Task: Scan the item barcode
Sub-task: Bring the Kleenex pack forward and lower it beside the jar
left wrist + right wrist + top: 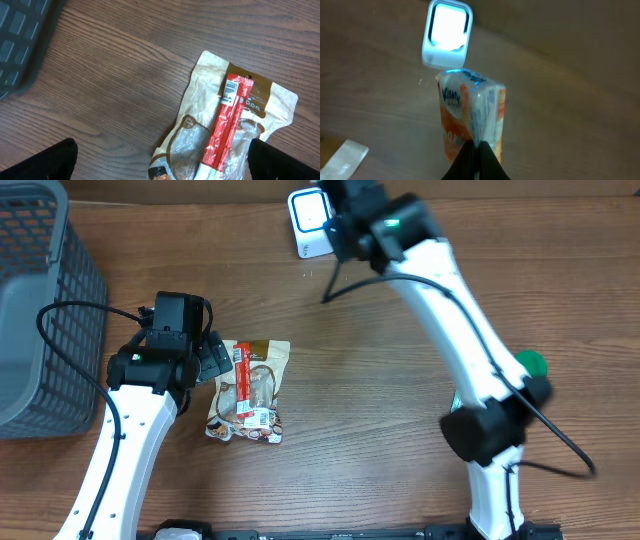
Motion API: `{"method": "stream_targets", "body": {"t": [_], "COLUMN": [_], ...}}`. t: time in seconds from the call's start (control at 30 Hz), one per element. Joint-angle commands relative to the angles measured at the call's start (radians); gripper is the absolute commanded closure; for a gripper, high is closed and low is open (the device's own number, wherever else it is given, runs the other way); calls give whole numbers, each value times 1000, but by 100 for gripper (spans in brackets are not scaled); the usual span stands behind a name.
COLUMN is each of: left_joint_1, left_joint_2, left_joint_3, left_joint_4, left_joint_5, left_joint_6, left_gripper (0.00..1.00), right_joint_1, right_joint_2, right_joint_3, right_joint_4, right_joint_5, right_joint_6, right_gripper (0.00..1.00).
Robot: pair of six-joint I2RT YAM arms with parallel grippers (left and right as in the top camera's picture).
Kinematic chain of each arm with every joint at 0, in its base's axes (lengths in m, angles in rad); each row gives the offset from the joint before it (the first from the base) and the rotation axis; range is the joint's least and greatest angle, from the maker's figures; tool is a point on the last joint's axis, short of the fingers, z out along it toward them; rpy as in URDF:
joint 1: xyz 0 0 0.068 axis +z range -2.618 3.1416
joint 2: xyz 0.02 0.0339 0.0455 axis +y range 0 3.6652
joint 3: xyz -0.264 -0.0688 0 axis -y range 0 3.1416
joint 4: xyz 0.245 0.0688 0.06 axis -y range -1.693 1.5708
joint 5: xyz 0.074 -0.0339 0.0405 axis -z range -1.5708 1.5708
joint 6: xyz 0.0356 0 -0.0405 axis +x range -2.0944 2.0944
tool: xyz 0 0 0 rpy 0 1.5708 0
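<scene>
The item, an orange and white tissue pack (472, 117), hangs in the air with my right gripper (476, 150) shut on its lower seam. Its top end sits just below the white scanner (447, 32), whose window glows bright. From above, the scanner (310, 222) stands at the table's far edge and the right gripper (345, 228) is right beside it; the pack is hidden under the arm there. My left gripper (162, 155) is open, well above a brown snack pouch (210, 75) with a red stick pack (227, 125) lying on it.
A grey mesh basket (40, 310) fills the far left of the table. The snack pouch (250, 392) lies left of centre. A green round object (530, 363) shows beside the right arm. A black cable (330, 285) trails from the scanner area.
</scene>
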Motion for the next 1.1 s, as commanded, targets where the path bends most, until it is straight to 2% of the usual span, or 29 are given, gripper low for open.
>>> {"method": "stream_targets", "body": {"t": [0.0, 0.1, 0.27, 0.57, 0.77, 1.07], "left_joint_1": [0, 0, 0, 0, 0, 0], "left_joint_2": [-4, -4, -4, -4, -4, -4], "left_joint_3": [16, 16, 16, 16, 16, 16], "left_joint_4": [1, 0, 0, 0, 0, 0], "left_joint_5": [-13, -13, -13, -13, -13, -13], "left_joint_6": [4, 4, 4, 4, 4, 4], "left_gripper": [0, 0, 0, 0, 1, 0], "right_joint_1": [-64, -117, -206, -288, -290, -360], "right_joint_2": [14, 18, 18, 2, -115, -402], "right_joint_3": [0, -34, -104, -211, -352, -598], "right_joint_4": [-153, -256, -367, -375, -375, -362], "right_joint_5": [-151, -196, -259, -348, -311, -275], "right_joint_6": [212, 295, 312, 314, 312, 334], "right_gripper": [96, 96, 96, 96, 96, 96]}}
